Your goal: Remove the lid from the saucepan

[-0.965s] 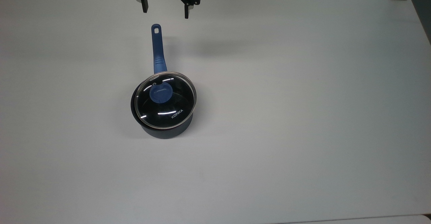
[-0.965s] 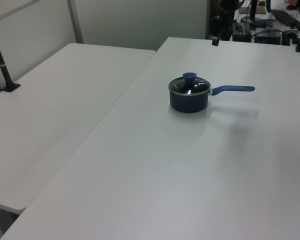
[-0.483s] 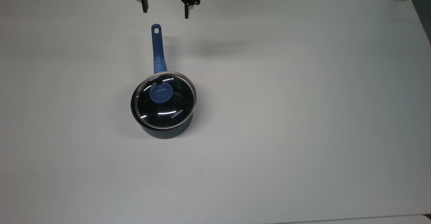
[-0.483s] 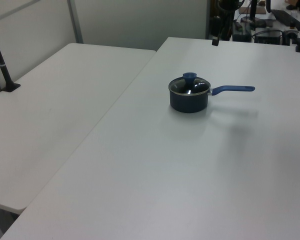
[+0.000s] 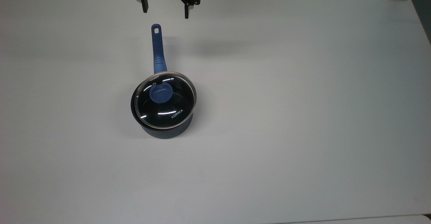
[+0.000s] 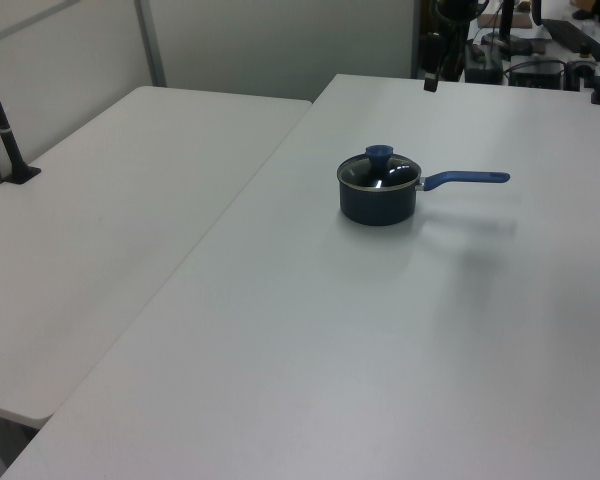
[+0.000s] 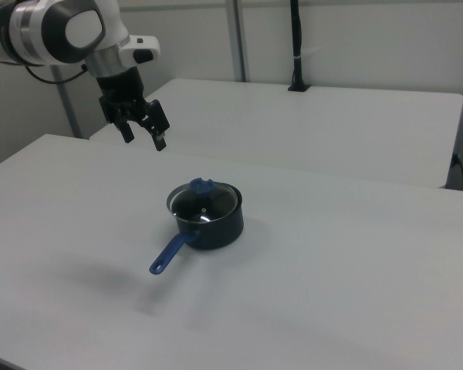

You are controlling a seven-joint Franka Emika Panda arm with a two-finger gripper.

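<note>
**Still high and wide: lid seated, approach to come**

Clearly released, jaws spread wide with nothing between them. Gripper (image 5: 165, 11) (image 7: 143, 139) hanging well above the table (image 5: 303, 116), past the far end of the pan's handle (image 5: 157, 47) toward the top view's upper edge. Well apart from the lid (image 5: 165, 99) (image 7: 204, 203) (image 6: 380, 171), which sits flat on the saucepan (image 5: 166, 131) (image 7: 216, 227) (image 6: 377, 203), rim to rim, with its blue knob (image 5: 160, 92) (image 7: 200, 186) (image 6: 379, 153) standing up at the centre.

Judged as the reach step, barely begun. To do it well: bring the gripper over the knob first, then straight down. Keep the spread as it is until the 2 fingers flank the knob. Close on the knob's narrow part under its cap if reachable, not on the glass. Lift straight up until the metal rim clears the pan's lip, only then move sideways, or the pan may drag along.

Room: plenty. White table bare on all sides of the pan, widest toward the top view's right and lower edge, good for setting the lid down. Handle pointing toward the top view's upper edge, under the likely approach path, so stay high while crossing it. Table edges well away from the pan in all 3 views.
</note>
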